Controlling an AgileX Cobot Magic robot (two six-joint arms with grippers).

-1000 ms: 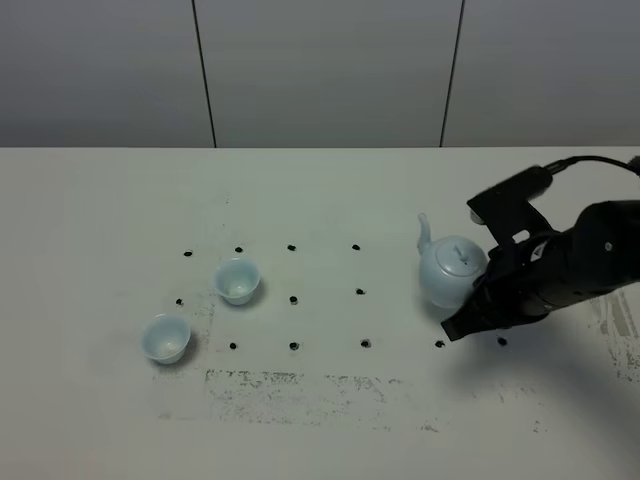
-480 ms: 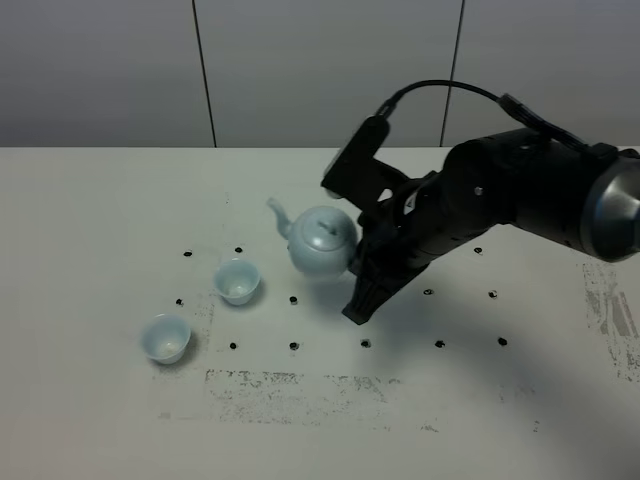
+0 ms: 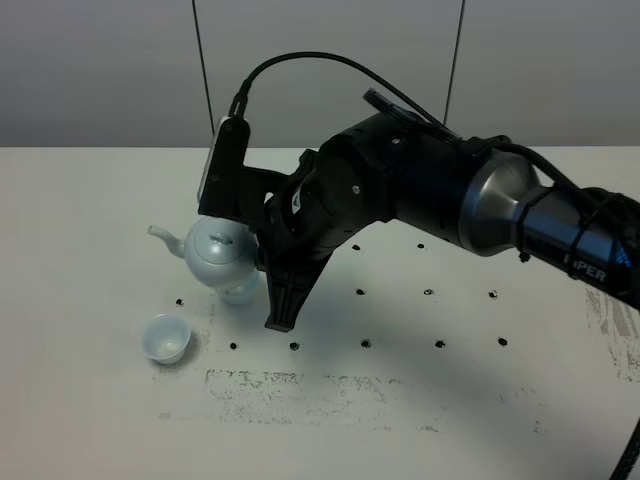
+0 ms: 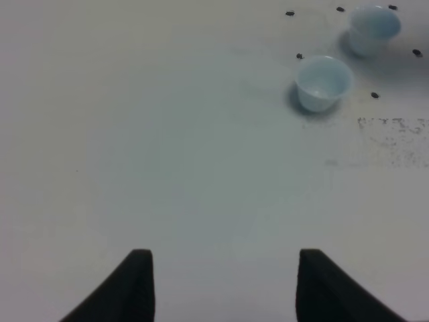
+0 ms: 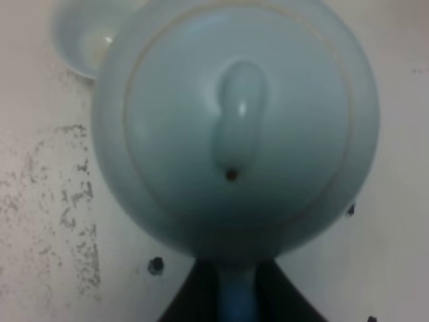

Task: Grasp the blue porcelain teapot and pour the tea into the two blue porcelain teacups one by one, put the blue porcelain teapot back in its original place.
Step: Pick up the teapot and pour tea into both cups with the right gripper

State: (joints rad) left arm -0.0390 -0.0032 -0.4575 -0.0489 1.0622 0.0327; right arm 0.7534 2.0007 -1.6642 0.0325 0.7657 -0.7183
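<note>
The pale blue-white teapot (image 3: 214,255) hangs in the air on the left, roughly level, spout pointing left. My right gripper (image 3: 259,252) is shut on its handle, reaching across the middle. In the right wrist view the teapot (image 5: 234,127) fills the frame above my gripper (image 5: 233,298). One teacup (image 3: 165,338) stands in front of and left of the teapot. The other teacup (image 3: 241,293) is mostly hidden beneath it. One cup's rim (image 5: 77,37) shows past the pot. The left wrist view shows both cups (image 4: 324,82) (image 4: 374,28) far from my open, empty left gripper (image 4: 224,285).
The white table (image 3: 450,400) carries a grid of black dots (image 3: 365,343) and a smudged grey patch (image 3: 295,392) near the front. The right arm's bulk (image 3: 400,190) and its cable (image 3: 300,62) hang over the table's middle. The left arm is out of the exterior view.
My right arm has lifted the teapot from the right side and carried it left across the table, over the further cup. The cups have not moved.
</note>
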